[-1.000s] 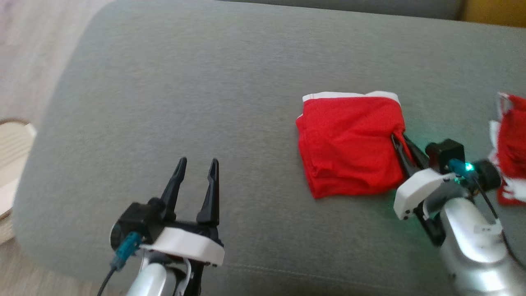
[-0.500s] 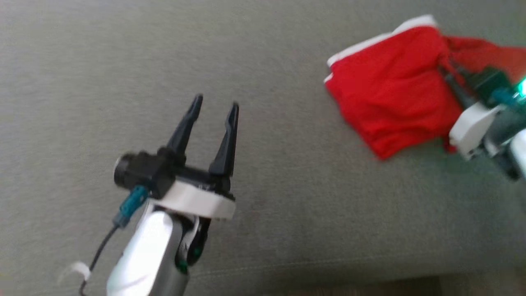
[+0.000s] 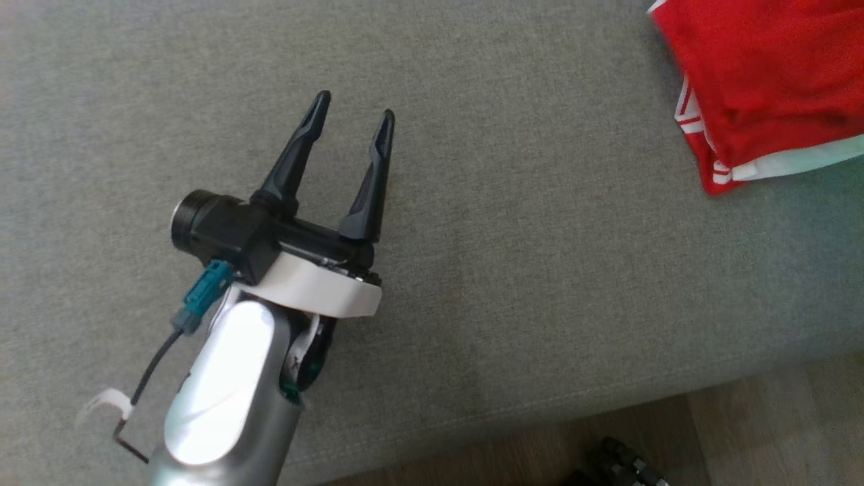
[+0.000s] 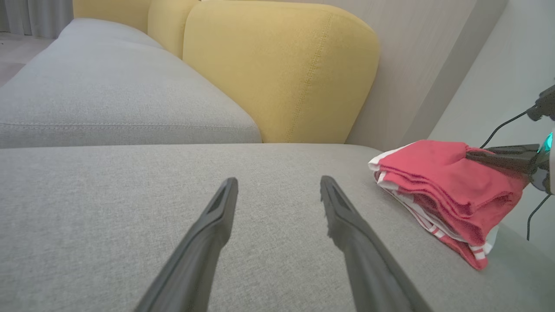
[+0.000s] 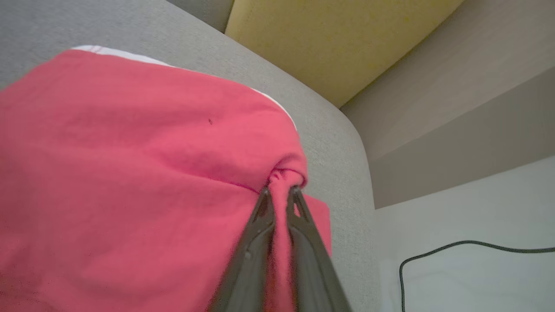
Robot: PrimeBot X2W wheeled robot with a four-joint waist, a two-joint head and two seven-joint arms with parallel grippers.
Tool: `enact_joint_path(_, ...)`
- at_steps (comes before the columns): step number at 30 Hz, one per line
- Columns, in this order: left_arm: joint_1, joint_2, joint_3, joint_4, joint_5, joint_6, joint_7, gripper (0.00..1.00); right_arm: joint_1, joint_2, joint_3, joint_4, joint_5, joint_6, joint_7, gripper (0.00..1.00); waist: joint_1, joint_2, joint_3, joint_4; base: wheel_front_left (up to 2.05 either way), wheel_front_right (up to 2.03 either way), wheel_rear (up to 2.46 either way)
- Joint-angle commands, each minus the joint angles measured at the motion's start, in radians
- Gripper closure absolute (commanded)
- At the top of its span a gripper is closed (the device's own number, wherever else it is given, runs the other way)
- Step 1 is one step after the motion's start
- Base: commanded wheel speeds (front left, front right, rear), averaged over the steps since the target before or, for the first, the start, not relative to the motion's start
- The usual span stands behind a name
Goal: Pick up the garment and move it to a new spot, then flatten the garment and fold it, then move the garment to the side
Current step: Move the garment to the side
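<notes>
The red garment (image 3: 763, 67) sits at the right end of the grey seat cushion (image 3: 513, 223), set back from the cushion's front edge. It is folded into several layers. A white band and thin white stripes show along its lower edges. From the left wrist view, the garment (image 4: 438, 173) is a low stack near the cushion's right edge, close to a pale wall (image 4: 485, 86).

The right end effector (image 5: 281, 190) has its two dark fingers pinched almost together on a bunched fold at the edge of the garment (image 5: 130, 151), with red cloth squeezed between them. In the left wrist view, that right end effector (image 4: 472, 152) reaches in from the right and meets the top layer of the stack.

The left end effector (image 3: 356, 108) is over bare cushion, well apart from the garment and nearer the front edge. Its fingers are spread wide with nothing between them. In its own view, the left end effector (image 4: 278, 180) points across the open grey fabric toward a yellow back cushion (image 4: 277, 69).

A wooden floor (image 3: 742, 432) shows past the cushion's front edge, and a dark cable (image 5: 455, 247) runs across a pale surface beside the cushion's right end.
</notes>
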Motion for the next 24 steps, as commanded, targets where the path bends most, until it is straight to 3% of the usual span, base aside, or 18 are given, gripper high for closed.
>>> enact_joint_path(1,-0.027,0.003,0.037,-0.03,0.012,-0.007,-0.005,0.0,0.019,-0.009,-0.038,-0.021,-0.017,-0.001,0.007,1.0,-0.0002,0.0001,0.014,-0.009,0.0,0.0,0.0)
enact_joint_path(8,-0.022,0.003,0.063,-0.023,0.02,-0.02,-0.005,0.0,0.063,0.052,-0.136,-0.021,-0.053,-0.001,0.053,1.0,-0.0002,0.0001,0.017,-0.011,0.0,0.0,0.0)
enact_joint_path(9,-0.021,0.003,0.066,-0.023,0.02,-0.02,-0.005,0.0,0.066,0.062,-0.149,-0.023,-0.051,-0.001,0.057,0.72,-0.0002,0.0001,0.016,-0.011,0.0,0.0,0.0)
enact_joint_path(10,-0.021,0.003,0.069,-0.022,0.019,-0.021,-0.005,0.0,0.068,0.072,-0.16,-0.026,-0.051,-0.001,0.061,0.13,-0.0002,0.0001,0.014,-0.01,0.0,0.0,0.0)
enact_joint_path(11,-0.02,0.003,0.071,-0.021,0.018,-0.022,-0.005,0.0,0.07,0.082,-0.17,-0.028,-0.054,-0.001,0.071,0.0,-0.0002,0.0001,0.01,-0.009,0.0,0.0,0.0)
enact_joint_path(16,-0.014,0.003,0.07,-0.015,0.006,-0.019,-0.005,0.0,0.073,0.112,-0.196,-0.059,-0.079,-0.001,0.081,0.0,-0.0002,0.0001,-0.023,0.0,0.0,0.0,0.0)
enact_joint_path(24,0.043,0.003,0.07,-0.019,-0.036,0.015,-0.005,0.0,0.098,0.244,-0.221,-0.163,-0.112,-0.001,-0.001,0.0,-0.0002,0.0001,-0.166,0.049,0.0,0.0,0.0)
